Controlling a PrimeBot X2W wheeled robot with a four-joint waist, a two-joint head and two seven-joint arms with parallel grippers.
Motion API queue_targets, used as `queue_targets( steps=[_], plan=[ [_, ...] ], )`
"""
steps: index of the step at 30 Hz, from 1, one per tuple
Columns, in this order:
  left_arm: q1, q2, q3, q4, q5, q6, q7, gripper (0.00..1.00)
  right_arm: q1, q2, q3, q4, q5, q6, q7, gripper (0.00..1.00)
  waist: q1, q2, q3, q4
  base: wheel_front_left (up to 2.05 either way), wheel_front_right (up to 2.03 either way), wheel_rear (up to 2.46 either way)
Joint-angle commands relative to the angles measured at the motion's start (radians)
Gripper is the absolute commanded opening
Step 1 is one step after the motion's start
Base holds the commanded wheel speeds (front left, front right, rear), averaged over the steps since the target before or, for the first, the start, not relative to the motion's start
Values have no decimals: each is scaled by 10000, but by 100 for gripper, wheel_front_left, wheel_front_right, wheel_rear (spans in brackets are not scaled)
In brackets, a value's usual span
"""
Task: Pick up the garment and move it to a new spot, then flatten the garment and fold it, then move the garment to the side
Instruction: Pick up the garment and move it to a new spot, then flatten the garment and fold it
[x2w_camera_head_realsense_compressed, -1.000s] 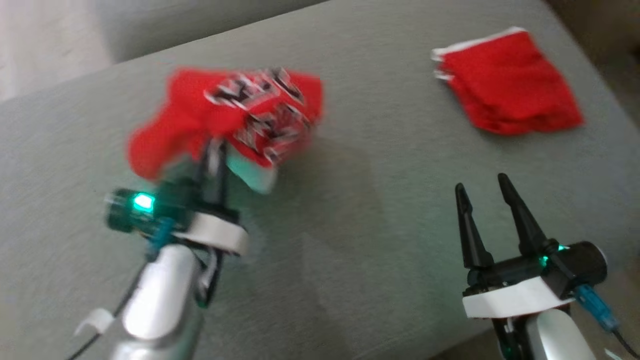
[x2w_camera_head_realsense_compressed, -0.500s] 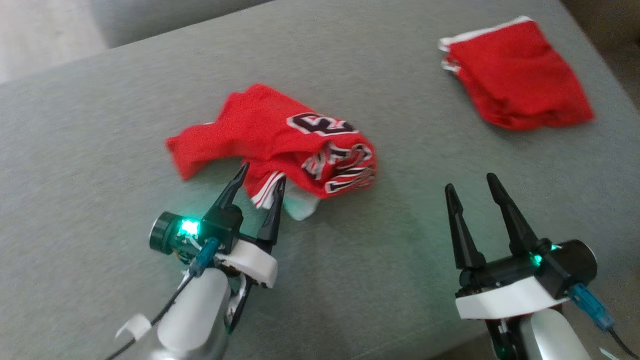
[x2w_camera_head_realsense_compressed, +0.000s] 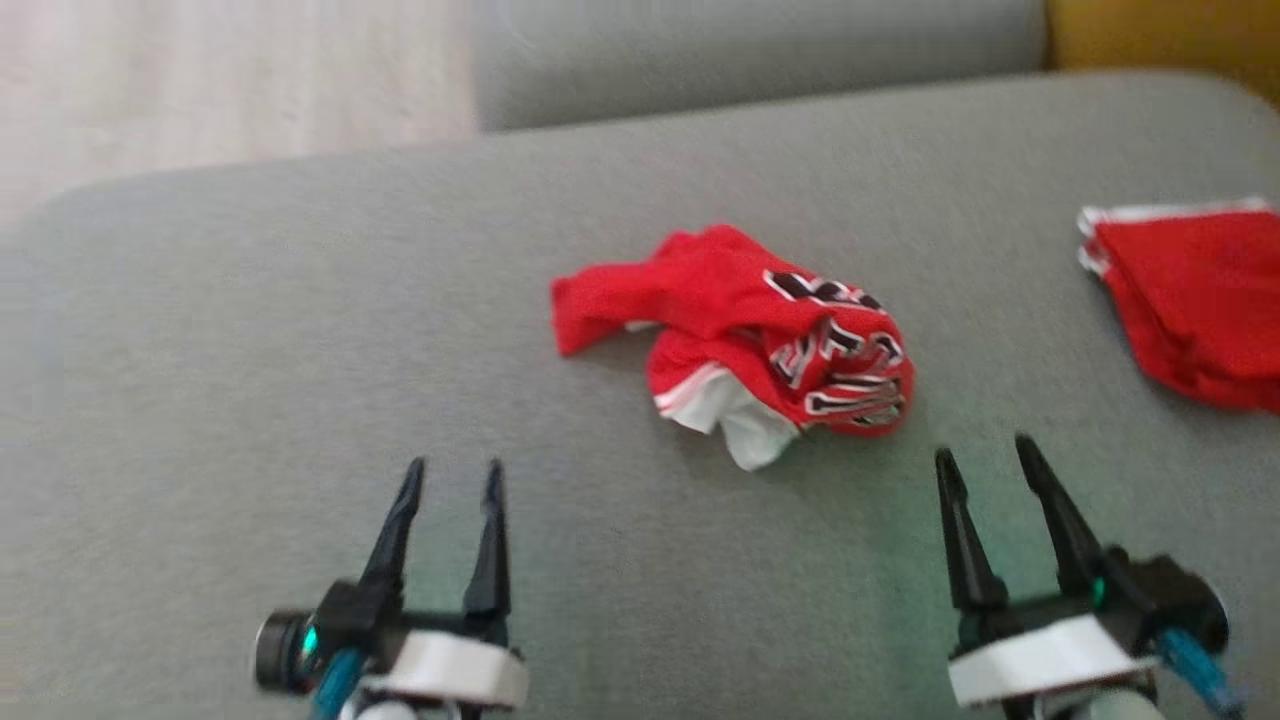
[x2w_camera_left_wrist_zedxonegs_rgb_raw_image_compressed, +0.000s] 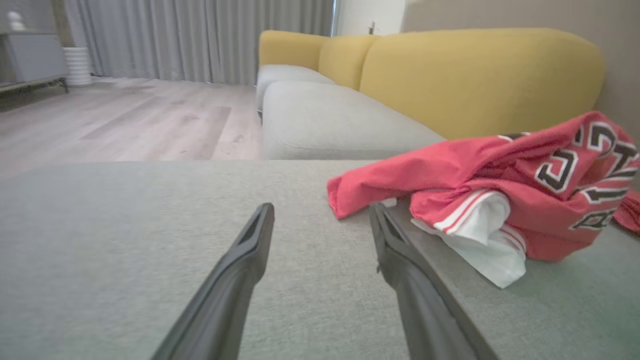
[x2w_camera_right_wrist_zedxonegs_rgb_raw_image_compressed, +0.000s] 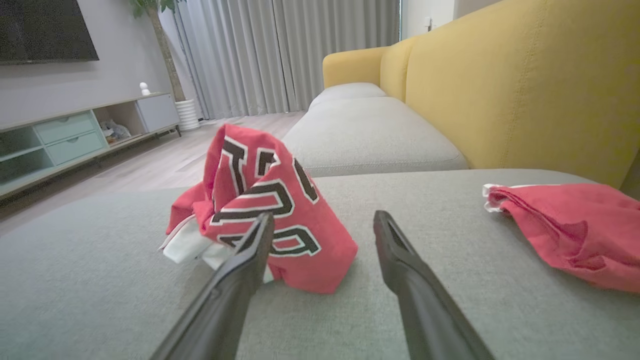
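Bearing garment (x2w_camera_right_wrist_zedxonegs_rgb_raw_image_compressed: 250, 180): grey cushion (x2w_camera_right_wrist_zedxonegs_rgb_raw_image_compressed: 450, 240), curtains (x2w_camera_right_wrist_zedxonegs_rgb_raw_image_compressed: 280, 55) beyond

— What is the garment (x2w_camera_head_realsense_compressed: 740, 300) made of?
— Thin red cloth, matt and finely textured. The white lining (x2w_camera_head_realsense_compressed: 740, 425) at its hem is cloth too.
— And under it?
— The grey cushion (x2w_camera_head_realsense_compressed: 300, 350) is coarse woven fabric, matt. The folded red cloth (x2w_camera_head_realsense_compressed: 1200, 300) to the garment's right is matt as well.
— The hands?
— The left hand (x2w_camera_head_realsense_compressed: 454, 467) and right hand (x2w_camera_head_realsense_compressed: 982, 448) have fingers (x2w_camera_left_wrist_zedxonegs_rgb_raw_image_compressed: 235, 285) of matt black plastic, by the look. Beyond the garment, the floor (x2w_camera_left_wrist_zedxonegs_rgb_raw_image_compressed: 125, 115) looks like pale wood.
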Motion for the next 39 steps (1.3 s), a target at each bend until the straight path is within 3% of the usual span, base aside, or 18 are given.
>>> queue_targets(
  steps=[1, 11, 24, 39],
  plan=[
    [126, -4, 500, -615, -39, 120, -94, 100, -84, -28, 144, -259, -42, -7, 6, 100, 3, -1, -717, 717, 0, 0, 0],
    [1906, -5, 1529, -2354, 326, 647, -95, 100, 461, -28, 0, -190, -244, -7, 6, 100, 3, -1, -1258, 942, 0, 0, 0],
    [2183, 8, 1537, -2589, 1821, -2, -95, 100, 627, -28, -52, -208, -380, -7, 6, 100, 3, -1, -1372, 779, 0, 0, 0],
    [2195, -1, 1539, -2466, 1946, -190, -95, 100, 631, -28, 256, -216, -325, -7, 6, 100, 3, -1, -1303, 751, 0, 0, 0]
  ],
)
